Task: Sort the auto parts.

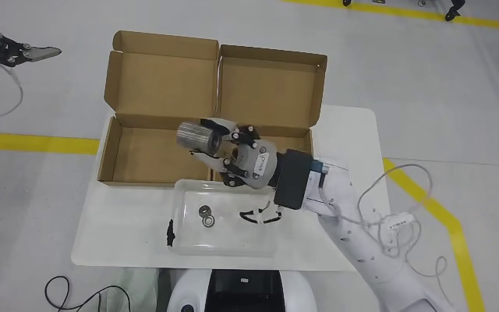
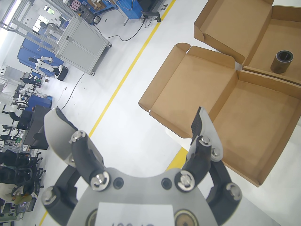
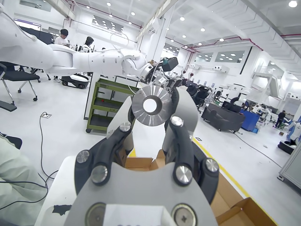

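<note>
Top view: the right gripper (image 1: 204, 139) is seen clamped on the silver cylinder (image 1: 193, 136), which is held on its side in the air over the left cardboard box (image 1: 140, 160), near the wall shared with the right cardboard box (image 1: 269, 86). A slip is judged possible, since a smooth round barrel is pinched. If it is let go from height, a bounce or a roll across the box floor may follow. The clear tray (image 1: 226, 238) sits at the front of the table (image 1: 343, 148) and holds two bearing rings and a black scrap (image 1: 169, 232). The left gripper (image 1: 31, 53) is parked off the table. Left wrist view: that gripper is spread wide with nothing held. A dark sleeve (image 2: 281, 61) stands upright in the farther box, so a knock from a misplaced cylinder is a risk. Right wrist view: the cylinder is seen end-on, bored through and gripped near the fingertips, so little margin is judged left. Counted: two boxes, one tray, one silver cylinder, one dark sleeve, two rings, one scrap, two grippers.
</note>
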Tool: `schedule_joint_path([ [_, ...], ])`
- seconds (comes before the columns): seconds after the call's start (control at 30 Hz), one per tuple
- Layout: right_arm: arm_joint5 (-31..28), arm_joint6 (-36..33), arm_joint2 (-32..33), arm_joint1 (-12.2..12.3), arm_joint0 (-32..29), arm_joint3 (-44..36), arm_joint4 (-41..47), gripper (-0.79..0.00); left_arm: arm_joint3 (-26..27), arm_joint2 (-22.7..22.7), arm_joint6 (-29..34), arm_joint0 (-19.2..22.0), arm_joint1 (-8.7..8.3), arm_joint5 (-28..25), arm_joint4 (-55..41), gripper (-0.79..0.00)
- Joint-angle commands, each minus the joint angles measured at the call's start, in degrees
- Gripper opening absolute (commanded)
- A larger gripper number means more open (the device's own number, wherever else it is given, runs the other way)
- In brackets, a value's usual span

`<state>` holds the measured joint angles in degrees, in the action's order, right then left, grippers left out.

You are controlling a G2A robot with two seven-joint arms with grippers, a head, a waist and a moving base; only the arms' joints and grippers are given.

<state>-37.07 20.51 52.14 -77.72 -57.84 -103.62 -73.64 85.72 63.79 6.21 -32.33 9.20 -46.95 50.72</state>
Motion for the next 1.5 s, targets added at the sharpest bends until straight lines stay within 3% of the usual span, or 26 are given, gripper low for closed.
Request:
schedule_joint_path([
  [0.0,0.87,-0.79,0.19,0.06,-0.81,0.85,-0.10,-0.785,0.00,0.00,0.00,0.00,0.00,0.00,0.00,0.000],
  [0.3,2.20,-2.31,2.76,0.66,-6.01,6.19,3.46,-0.785,0.00,0.00,0.00,0.00,0.00,0.00,0.00,0.000],
  [0.83,13.33,-18.85,7.99,2.03,-14.75,8.52,3.31,-0.785,0.00,0.00,0.00,0.00,0.00,0.00,0.00,0.000],
  [1.03,15.88,-29.90,8.57,2.21,-14.28,9.16,3.63,-0.785,0.00,0.00,0.00,0.00,0.00,0.00,0.00,0.000],
  [1.47,19.64,-42.06,7.94,1.65,-10.87,16.93,9.76,-0.785,0.00,0.00,0.00,0.00,0.00,0.00,0.00,0.000],
])
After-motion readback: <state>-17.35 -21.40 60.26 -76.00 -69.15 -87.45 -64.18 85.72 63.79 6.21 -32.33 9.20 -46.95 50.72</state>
